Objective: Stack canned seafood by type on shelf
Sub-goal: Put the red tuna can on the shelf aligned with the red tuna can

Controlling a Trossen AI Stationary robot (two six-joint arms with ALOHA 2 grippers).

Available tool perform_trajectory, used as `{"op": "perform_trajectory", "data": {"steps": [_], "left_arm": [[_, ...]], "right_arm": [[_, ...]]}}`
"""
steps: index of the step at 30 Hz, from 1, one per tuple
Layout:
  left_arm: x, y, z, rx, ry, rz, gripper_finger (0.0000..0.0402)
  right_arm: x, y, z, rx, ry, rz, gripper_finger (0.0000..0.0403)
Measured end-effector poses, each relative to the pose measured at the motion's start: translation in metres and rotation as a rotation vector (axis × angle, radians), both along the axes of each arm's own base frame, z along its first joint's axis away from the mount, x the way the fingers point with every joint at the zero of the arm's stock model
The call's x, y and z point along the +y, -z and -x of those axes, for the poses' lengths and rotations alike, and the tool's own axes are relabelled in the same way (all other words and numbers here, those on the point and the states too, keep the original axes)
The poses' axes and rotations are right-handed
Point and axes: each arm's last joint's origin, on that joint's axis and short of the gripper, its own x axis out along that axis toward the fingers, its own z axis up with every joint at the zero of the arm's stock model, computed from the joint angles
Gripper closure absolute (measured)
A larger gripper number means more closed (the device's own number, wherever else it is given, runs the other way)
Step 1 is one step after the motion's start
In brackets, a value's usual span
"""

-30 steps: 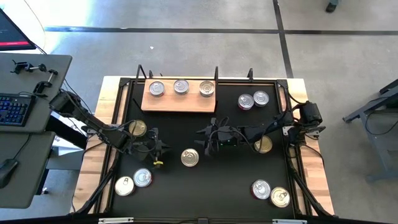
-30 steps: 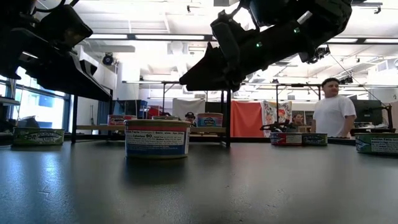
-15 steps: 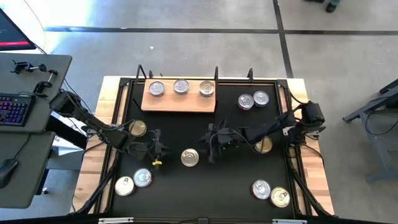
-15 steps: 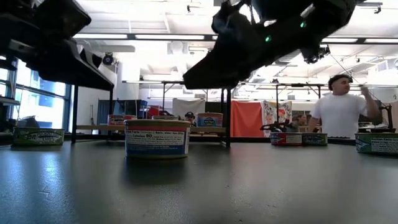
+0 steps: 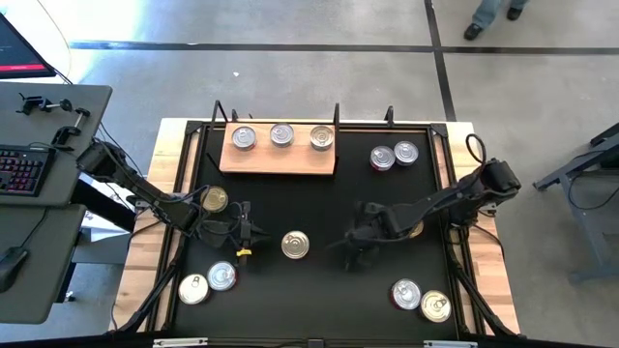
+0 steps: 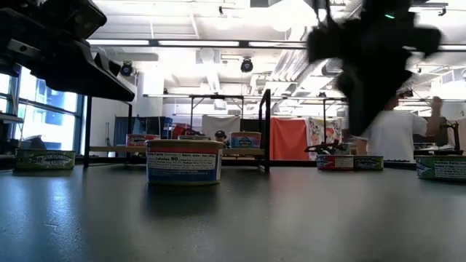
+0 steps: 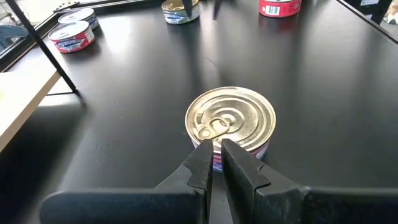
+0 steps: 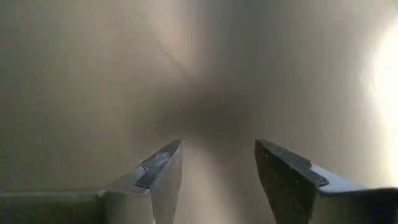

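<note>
Right wrist view shows only blur beyond the right hand [image 8: 214, 171], fingers apart, empty.

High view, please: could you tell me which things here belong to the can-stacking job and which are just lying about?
Job:
flat round silver- or gold-lidded seafood tins, e.g. centre one
light wooden rectangular shelf slab, three tins on it
black table mat

Lying about:
pink-lit black keyboard on grey side desk
</note>
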Motion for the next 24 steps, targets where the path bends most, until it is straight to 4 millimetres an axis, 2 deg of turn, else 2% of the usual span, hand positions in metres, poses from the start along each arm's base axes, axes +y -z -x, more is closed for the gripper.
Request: {"op": "perform_trajectory", "data": {"steps": [5, 10, 15, 24], "left_arm": [[0.0, 0.0, 0.0, 0.001, 0.0, -0.001, 0.0378], [0.0, 0.0, 0.0, 0.001, 0.002, -0.007, 0.0378], [0.0, 0.0, 0.0, 0.001, 0.001, -0.008, 0.0378], [0.0, 0.0, 0.0, 0.001, 0.001, -0.008, 0.0378]], "right_arm": [[0.005, -0.002, 0.037, 0.231, 0.22, 0.183, 0.0211], [0.017, -0.007, 0.057, 0.29, 0.255, 0.275, 0.0211], [0.029, -0.017, 0.068, 0.212, 0.274, 0.256, 0.0211], [0.047, -0.045, 0.092, -0.094, 0.255, 0.279, 0.0211]]}}
